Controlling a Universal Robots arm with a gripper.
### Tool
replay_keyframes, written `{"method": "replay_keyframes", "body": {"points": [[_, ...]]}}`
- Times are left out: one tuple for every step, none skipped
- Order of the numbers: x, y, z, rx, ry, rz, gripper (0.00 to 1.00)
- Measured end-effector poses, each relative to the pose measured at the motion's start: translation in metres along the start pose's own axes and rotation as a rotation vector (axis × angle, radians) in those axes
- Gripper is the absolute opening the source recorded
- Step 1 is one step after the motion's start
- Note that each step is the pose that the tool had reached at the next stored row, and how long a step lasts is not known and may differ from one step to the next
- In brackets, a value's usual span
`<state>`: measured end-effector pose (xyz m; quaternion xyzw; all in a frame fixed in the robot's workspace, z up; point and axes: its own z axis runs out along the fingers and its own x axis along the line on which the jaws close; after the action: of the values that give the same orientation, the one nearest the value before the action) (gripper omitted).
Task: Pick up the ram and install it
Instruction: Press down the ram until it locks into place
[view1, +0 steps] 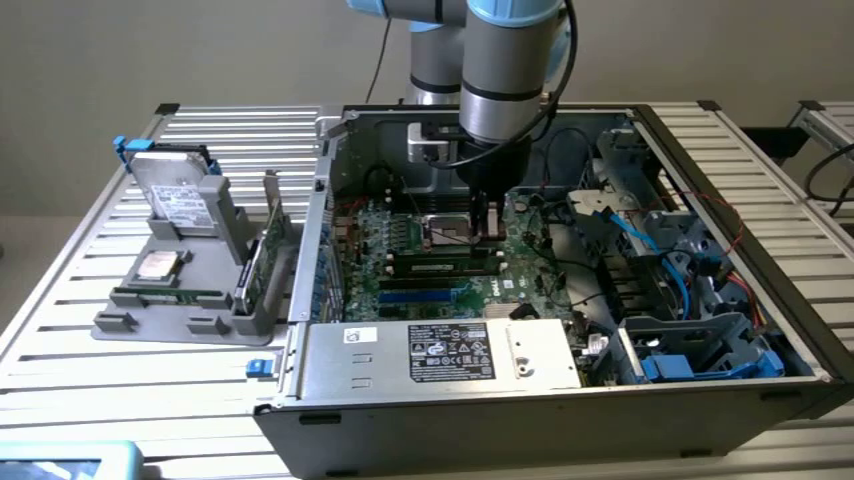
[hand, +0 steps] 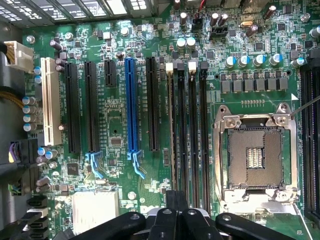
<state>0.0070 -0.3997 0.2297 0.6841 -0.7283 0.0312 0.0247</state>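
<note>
A long, narrow green stick that looks like the ram (view1: 167, 297) lies in the front slot of a grey fixture (view1: 134, 322), at the exterior view's left, outside the computer case. My gripper (view1: 483, 230) hangs inside the open case, low over the motherboard (view1: 400, 240), far from that stick. In the wrist view the gripper (hand: 176, 197) is shut with nothing between its fingers, and it sits over one end of the row of black memory slots (hand: 192, 130). The bare CPU socket (hand: 255, 155) lies beside those slots.
The fixture also holds an upright silver hard drive (view1: 180, 195) and a tall green card (view1: 274, 250). Inside the case, the power supply (view1: 441, 350) lies nearest the camera, with cables and blue drive bays (view1: 694, 350) at the exterior view's right. Case walls ring the board.
</note>
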Motion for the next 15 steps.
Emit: {"method": "replay_keyframes", "body": {"points": [[0.0,0.0,0.0003,0.0,0.0,0.0,0.11],[-0.0001,0.0,0.0007,0.0,0.0,0.0,0.11],[-0.0001,0.0,0.0011,0.0,0.0,0.0,0.11],[-0.0001,0.0,0.0014,0.0,0.0001,0.0,0.11],[-0.0001,0.0,0.0017,0.0,0.0003,0.0,0.11],[-0.0001,0.0,0.0021,-0.0001,0.0003,0.0,0.11],[-0.0001,0.0,0.0023,-0.0001,0.0004,0.0,0.11],[-0.0001,0.0,0.0024,-0.0001,0.0005,0.0,0.11],[-0.0002,0.0,0.0027,-0.0001,0.0002,0.0,0.11],[-0.0002,0.0,0.0029,0.0,0.0001,0.0,0.11],[-0.0002,0.0,0.0031,0.0,0.0002,0.0,0.11],[-0.0003,0.0,0.0035,0.0001,-0.0001,0.0,0.11],[-0.0003,0.0,0.0036,0.0,0.0001,0.0,0.11],[-0.0002,0.0,0.0037,-0.0001,0.0003,0.0,0.11],[-0.0003,0.0,0.0037,-0.0001,0.0003,0.0,0.11]]}}
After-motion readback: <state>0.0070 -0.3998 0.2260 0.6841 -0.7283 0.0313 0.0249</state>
